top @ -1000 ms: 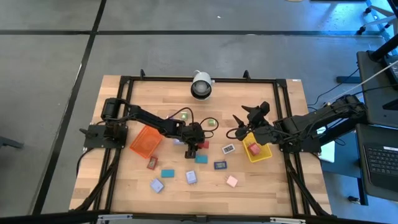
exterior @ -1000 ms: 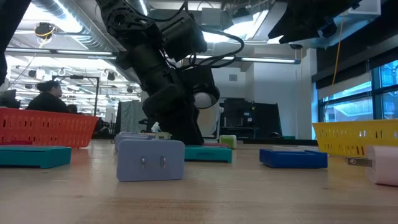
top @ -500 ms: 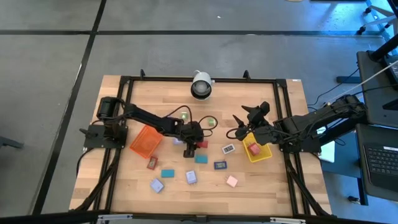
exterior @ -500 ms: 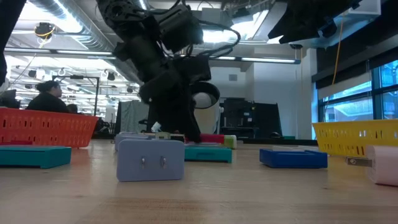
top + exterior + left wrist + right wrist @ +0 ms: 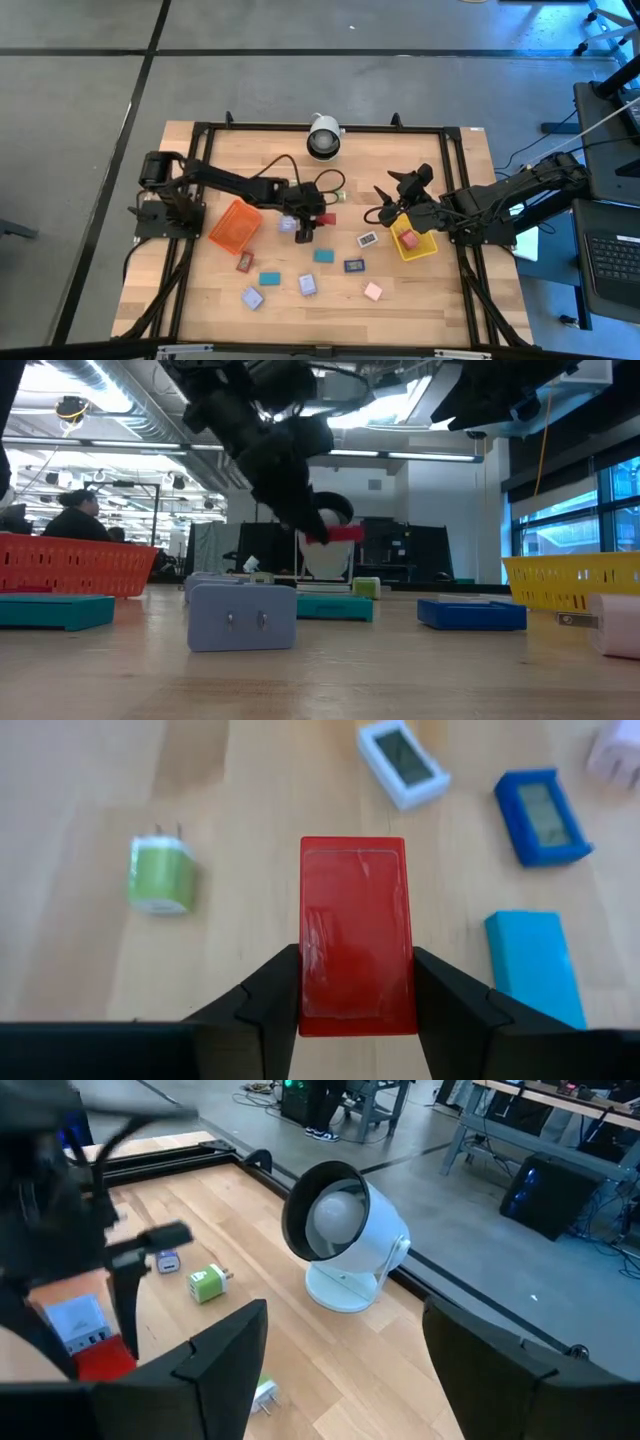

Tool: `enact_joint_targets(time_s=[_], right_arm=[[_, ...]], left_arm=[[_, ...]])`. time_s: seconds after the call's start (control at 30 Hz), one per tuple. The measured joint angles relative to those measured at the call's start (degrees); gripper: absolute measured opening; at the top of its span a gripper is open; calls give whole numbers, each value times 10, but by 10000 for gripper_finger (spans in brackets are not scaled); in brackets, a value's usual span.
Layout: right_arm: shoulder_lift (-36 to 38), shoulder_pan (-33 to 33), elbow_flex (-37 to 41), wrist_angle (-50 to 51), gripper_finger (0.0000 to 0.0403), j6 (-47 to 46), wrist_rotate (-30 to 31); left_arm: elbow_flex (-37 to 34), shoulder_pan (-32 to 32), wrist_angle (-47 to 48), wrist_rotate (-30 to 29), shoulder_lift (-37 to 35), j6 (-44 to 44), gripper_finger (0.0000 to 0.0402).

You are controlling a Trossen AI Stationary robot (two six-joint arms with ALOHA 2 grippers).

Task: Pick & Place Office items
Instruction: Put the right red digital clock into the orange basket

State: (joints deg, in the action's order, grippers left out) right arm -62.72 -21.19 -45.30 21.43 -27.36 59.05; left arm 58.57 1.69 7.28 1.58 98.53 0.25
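The left claw [image 5: 357,1010], pinching the red block [image 5: 357,934] between its fingers, has lifted it clear of the worktop [image 5: 420,290] where a moment ago it sat low among the items. It now hangs mid-table, ready to carry toward the orange tray [image 5: 234,225] at left. The right claw [image 5: 388,200] waits spread beside the yellow tray [image 5: 418,247].

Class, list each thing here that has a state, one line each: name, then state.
left gripper: shut on the red block, raised above the table
red block: held, off the table
right gripper: open, holding nothing, by the yellow tray
yellow tray: holds a pink item
orange tray: on the table
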Motion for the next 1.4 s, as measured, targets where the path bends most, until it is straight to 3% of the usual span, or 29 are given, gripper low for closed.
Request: enact_joint_targets(time_s=[0.43,0.97,1.2,1.4], right_arm=[[0,0,0,0,268,11,0],[0,0,0,0,268,13,0],[0,0,0,0,268,12,-2],[0,0,0,0,268,10,-2]], left_arm=[[1,26,48,12,-135,-5,160],[1,29,215,5,-270,-27,155],[1,29,262,-49,-321,-56,156],[1,29,270,-53,-378,-57,156]])
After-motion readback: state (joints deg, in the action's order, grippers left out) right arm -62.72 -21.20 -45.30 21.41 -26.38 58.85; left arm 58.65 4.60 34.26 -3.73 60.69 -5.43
